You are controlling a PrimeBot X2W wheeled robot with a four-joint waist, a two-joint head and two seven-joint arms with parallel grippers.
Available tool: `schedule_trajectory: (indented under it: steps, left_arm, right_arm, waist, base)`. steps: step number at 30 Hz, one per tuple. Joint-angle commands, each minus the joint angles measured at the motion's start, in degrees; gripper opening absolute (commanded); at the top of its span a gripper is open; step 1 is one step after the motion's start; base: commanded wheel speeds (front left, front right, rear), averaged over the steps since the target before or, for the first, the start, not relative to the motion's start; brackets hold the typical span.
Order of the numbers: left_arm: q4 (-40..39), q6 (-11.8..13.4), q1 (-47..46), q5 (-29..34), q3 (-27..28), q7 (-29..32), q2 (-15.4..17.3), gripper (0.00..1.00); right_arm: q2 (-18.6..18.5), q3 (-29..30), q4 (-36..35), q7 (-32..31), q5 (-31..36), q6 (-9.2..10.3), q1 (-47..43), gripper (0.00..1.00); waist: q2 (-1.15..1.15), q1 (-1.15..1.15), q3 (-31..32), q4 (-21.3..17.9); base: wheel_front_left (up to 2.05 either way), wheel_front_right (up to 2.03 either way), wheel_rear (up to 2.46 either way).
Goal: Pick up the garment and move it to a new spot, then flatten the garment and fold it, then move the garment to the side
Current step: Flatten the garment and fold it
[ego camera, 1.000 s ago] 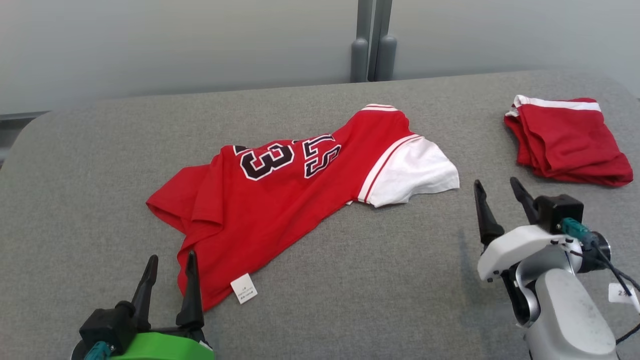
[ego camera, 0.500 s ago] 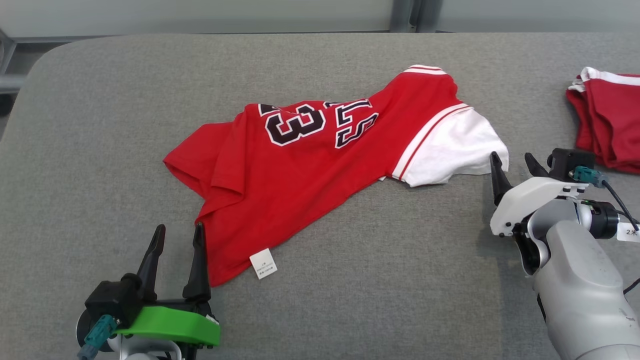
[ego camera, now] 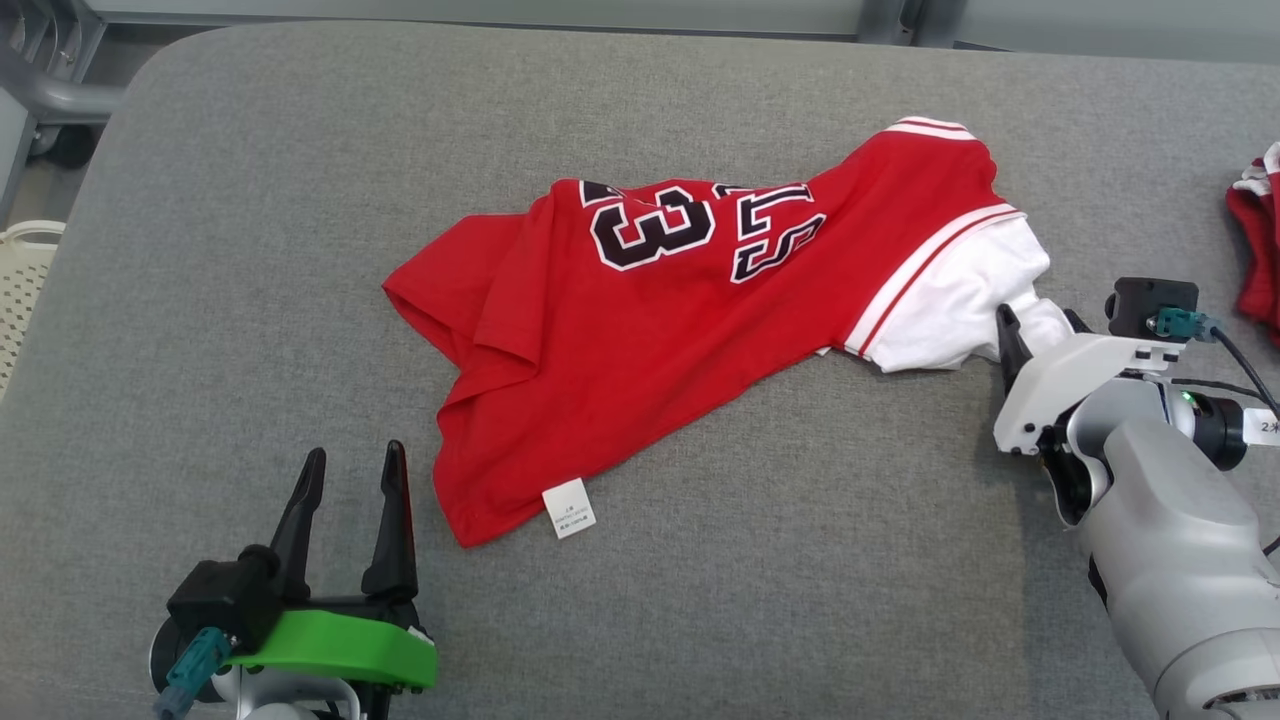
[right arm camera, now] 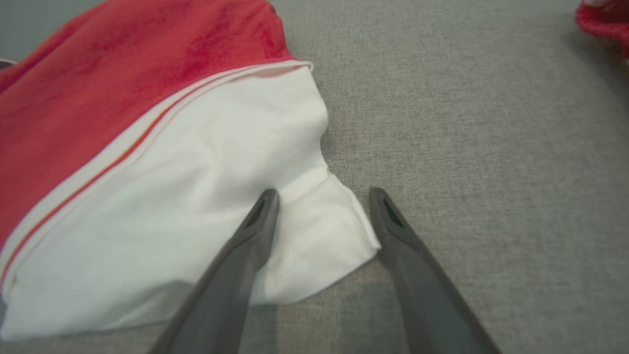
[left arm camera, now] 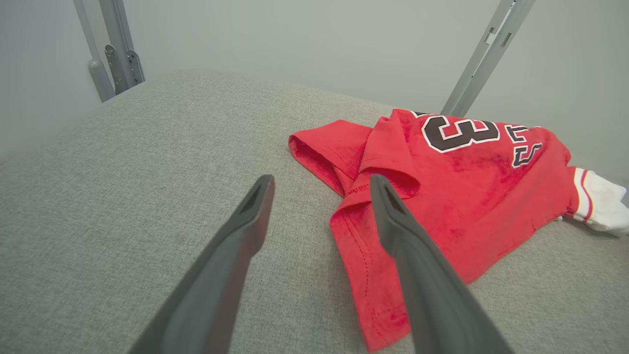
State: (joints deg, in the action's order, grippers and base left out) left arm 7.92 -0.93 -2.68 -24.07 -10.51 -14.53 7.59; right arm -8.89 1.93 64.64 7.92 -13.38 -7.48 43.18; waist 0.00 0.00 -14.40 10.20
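The garment [ego camera: 690, 330] is a red jersey with black and white numbers and a white sleeve [ego camera: 950, 310], lying crumpled on the grey padded surface [ego camera: 800, 570]. My left gripper [ego camera: 355, 452] stands open just left of the jersey's near hem, not touching it. In the left wrist view that gripper [left arm camera: 320, 179] points at the folded red edge of the garment [left arm camera: 457, 196]. My right gripper [ego camera: 1037, 318] is open at the sleeve's right end. The right wrist view has the right gripper [right arm camera: 323, 192] astride the white sleeve corner [right arm camera: 319, 231], low over the surface.
A second red and white garment [ego camera: 1255, 250] lies folded at the far right edge and shows as red cloth [right arm camera: 604, 19] in the right wrist view. A pale basket [ego camera: 20, 290] sits beyond the table's left edge. Metal posts [left arm camera: 115, 64] stand behind the surface.
The head camera has tilted down and turned, shifting the whole picture. My right gripper has moved forward until its fingers straddle the white sleeve corner. The left gripper stays open by the hem.
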Motion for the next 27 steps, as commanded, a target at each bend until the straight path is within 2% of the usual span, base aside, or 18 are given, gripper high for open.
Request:
schedule_trajectory:
  steps: [1,2,3,4,9,15,20,27]
  left_arm:
    - [0.14,0.11,-0.72,0.07,0.19,-0.22,-0.09,1.0]
    - [0.19,0.19,-0.67,0.05,0.27,-0.26,-0.09,1.0]
    - [0.22,0.27,-0.62,0.02,0.32,-0.24,-0.11,1.0]
    - [0.23,0.27,-0.55,-0.02,0.38,-0.27,-0.14,1.0]
    - [0.34,0.23,-0.16,-0.24,0.53,-0.44,-0.22,1.0]
    - [0.74,-0.09,0.68,-0.39,0.6,-0.55,-0.21,1.0]
    - [0.44,0.41,1.7,-0.64,0.57,-0.6,-0.29,1.0]
    - [0.15,0.64,3.32,-1.43,0.79,-0.31,0.1,1.0]
  right_arm:
    - [0.16,-0.71,1.11,-0.29,-0.08,-0.01,0.03,0.42]
    - [0.09,-1.2,1.72,-0.54,0.04,0.0,0.27,0.29]
    - [0.05,-1.68,2.27,-0.72,0.08,0.0,0.6,0.11]
    - [0.0,-1.95,2.8,-0.78,-0.08,0.0,0.94,0.0]
    - [0.25,-3.21,3.95,-0.06,-0.7,0.03,2.6,0.0]
    - [1.31,-5.26,0.7,2.36,-4.52,0.02,2.99,0.0]
    - [0.63,-8.41,-6.39,1.75,-11.22,0.02,-0.25,0.0]
    - [-4.45,-10.18,-20.22,-1.46,-19.92,0.02,-7.74,0.0]
  waist:
    - [0.0,0.0,-0.03,0.04]
    - [0.0,0.0,0.02,0.01]
    - [0.0,0.0,0.07,-0.07]
    - [0.0,0.0,0.14,-0.19]
    - [0.0,0.0,0.94,-1.17]
    - [0.0,0.0,2.63,-2.81]
    - [0.0,0.0,4.32,-4.52]
    - [0.0,0.0,6.0,-7.01]
  base:
    - [0.0,0.0,0.0]
    - [0.0,0.0,0.0]
    - [0.0,0.0,0.0]
    - [0.0,0.0,0.0]
    - [0.0,0.0,0.0]
    - [0.0,0.0,0.0]
    - [0.0,0.0,0.0]
    - [0.0,0.0,0.0]
